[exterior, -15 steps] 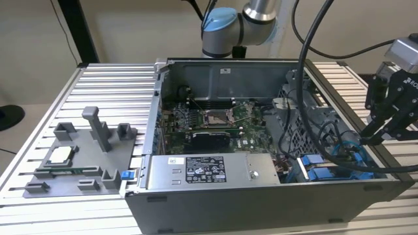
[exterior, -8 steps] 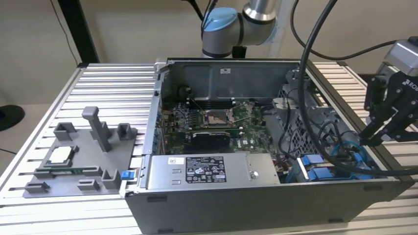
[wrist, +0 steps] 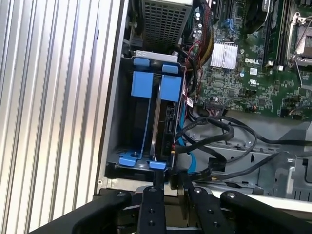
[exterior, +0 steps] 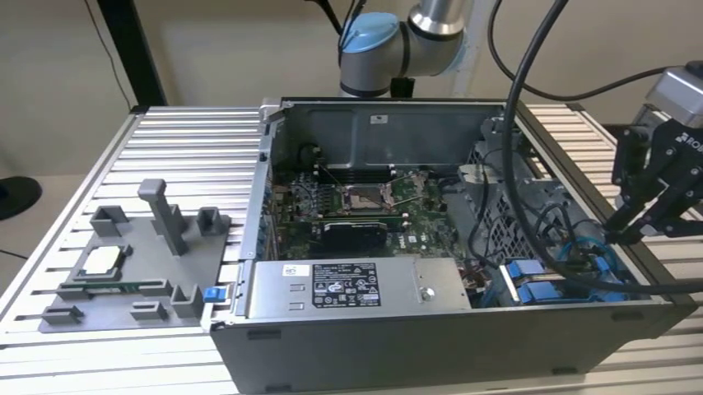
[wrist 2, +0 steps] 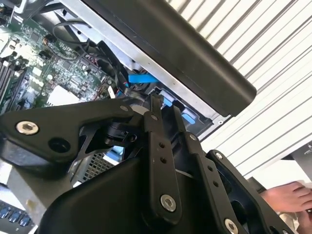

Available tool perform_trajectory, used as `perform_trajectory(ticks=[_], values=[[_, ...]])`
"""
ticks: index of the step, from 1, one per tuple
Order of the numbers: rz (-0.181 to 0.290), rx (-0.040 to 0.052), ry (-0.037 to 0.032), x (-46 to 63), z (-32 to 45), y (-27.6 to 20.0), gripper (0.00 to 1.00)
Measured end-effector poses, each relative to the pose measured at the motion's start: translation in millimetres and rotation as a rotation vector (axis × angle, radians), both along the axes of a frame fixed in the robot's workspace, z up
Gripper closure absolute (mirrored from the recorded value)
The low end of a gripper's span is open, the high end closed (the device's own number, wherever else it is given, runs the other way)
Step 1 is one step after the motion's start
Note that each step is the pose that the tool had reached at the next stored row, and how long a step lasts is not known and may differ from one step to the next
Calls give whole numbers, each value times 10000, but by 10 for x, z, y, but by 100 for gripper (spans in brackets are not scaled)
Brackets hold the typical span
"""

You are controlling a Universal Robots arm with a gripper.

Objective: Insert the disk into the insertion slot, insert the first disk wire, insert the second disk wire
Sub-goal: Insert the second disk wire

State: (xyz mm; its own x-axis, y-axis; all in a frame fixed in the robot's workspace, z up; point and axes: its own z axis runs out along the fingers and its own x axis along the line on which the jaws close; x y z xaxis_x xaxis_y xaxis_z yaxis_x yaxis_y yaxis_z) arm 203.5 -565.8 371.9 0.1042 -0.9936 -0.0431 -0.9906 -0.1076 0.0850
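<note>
In the first wrist view the disk [wrist: 157, 122] stands edge-on in its blue frame inside the insertion slot [wrist: 127, 161], a grey bay with blue rails and tabs. My gripper [wrist: 170, 178] hangs just outside the bay's near end. It is shut, with its thin fingertips [wrist: 158, 181] close together and nothing visible between them. A blue flat wire [wrist: 188, 158] and black wires [wrist: 219, 127] lie loose beside the bay. In the exterior view the gripper [exterior: 624, 234] hovers over the case's right wall, above the blue bay [exterior: 533, 281]. In the second wrist view the gripper [wrist 2: 165, 109] points at blue tabs [wrist 2: 187, 117].
The open computer case [exterior: 439, 346] sits on a slatted aluminium table [exterior: 187, 140]. A grey labelled power-supply box [exterior: 351, 288] lies along the case front. A grey fixture tray [exterior: 121, 271] is on the exterior view's left. A person's hand [wrist 2: 287, 197] shows near the table edge.
</note>
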Motion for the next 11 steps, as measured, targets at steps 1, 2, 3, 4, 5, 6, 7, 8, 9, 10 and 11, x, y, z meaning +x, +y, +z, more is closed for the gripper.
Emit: perform_trajectory(ticks=[1,2,3,4,5,6,7,8,9,10,11], values=[[-1,1,0,0,-1,7,0],[-3,0,0,0,0,14,0],[-2,0,0,0,0,23,0],[0,0,0,1,0,33,0],[1,0,0,1,-1,36,0],[4,-2,0,2,-2,36,0],[12,-2,0,6,-4,36,0],[24,0,0,10,-8,37,0],[39,1,0,15,-12,37,0],[55,-1,0,19,-15,36,0],[71,0,0,24,-19,37,0]])
